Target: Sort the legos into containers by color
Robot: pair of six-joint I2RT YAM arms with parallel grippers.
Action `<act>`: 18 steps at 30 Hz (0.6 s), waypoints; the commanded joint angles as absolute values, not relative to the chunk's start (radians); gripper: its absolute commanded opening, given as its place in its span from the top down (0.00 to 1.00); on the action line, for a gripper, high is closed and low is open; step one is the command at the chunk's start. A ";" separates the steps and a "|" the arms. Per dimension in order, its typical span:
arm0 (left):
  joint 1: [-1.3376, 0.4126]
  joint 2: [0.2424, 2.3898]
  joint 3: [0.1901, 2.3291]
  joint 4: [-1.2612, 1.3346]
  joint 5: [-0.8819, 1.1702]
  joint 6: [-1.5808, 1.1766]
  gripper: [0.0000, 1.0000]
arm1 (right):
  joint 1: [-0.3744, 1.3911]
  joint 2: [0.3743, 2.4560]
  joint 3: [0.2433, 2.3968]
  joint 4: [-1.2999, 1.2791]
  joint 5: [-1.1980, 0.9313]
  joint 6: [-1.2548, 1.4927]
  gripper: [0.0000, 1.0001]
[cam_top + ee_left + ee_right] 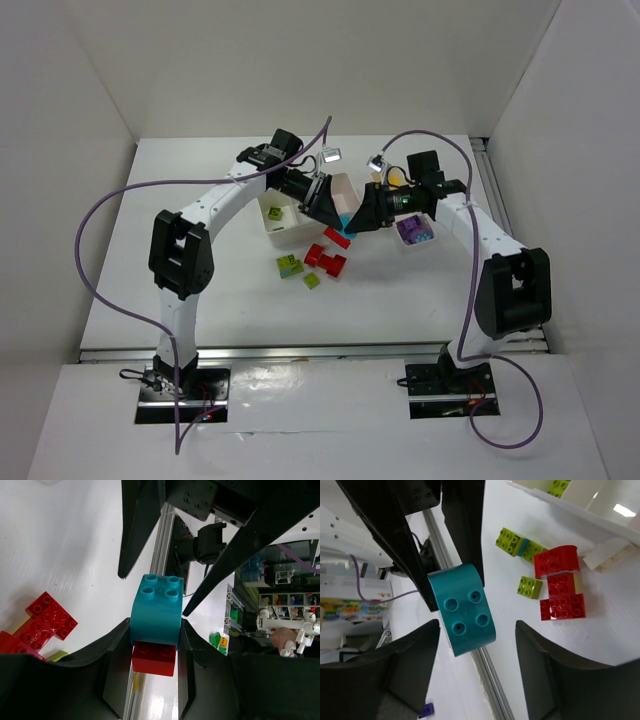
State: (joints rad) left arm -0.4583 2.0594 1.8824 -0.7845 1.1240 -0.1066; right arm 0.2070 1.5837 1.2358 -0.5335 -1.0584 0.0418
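Note:
My left gripper (156,630) is shut on a teal-blue lego (156,611) with a red lego (154,659) stuck under it, held above the table. In the top view it (333,212) meets my right gripper (360,220) over the table's middle, with the teal lego (345,218) between them. My right gripper (477,625) is open wide. The teal lego (462,609) sits between its fingertips, nearer the left finger (410,665), with a gap to each. Loose red legos (327,260) and lime green legos (290,265) lie on the table below.
The wider white tray (283,238) holds a lime lego (275,212). The narrower tray (404,246) holds purple legos (416,233). The right wrist view shows red legos (560,587), a small lime lego (529,586), a lime-and-teal stack (520,545) and the tray's rim (580,510).

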 commanded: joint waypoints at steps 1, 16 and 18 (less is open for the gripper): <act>-0.450 2.059 1.913 -0.785 1.170 -0.080 1.00 | 0.219 1.595 1.262 -0.543 -1.129 0.000 0.33; -0.449 2.077 1.922 -0.785 1.077 -0.101 0.33 | 0.210 1.568 1.200 -0.396 -1.092 0.132 1.00; -0.449 2.077 1.922 -0.785 1.065 -0.101 0.20 | 0.199 1.559 1.189 -0.365 -1.092 0.150 1.00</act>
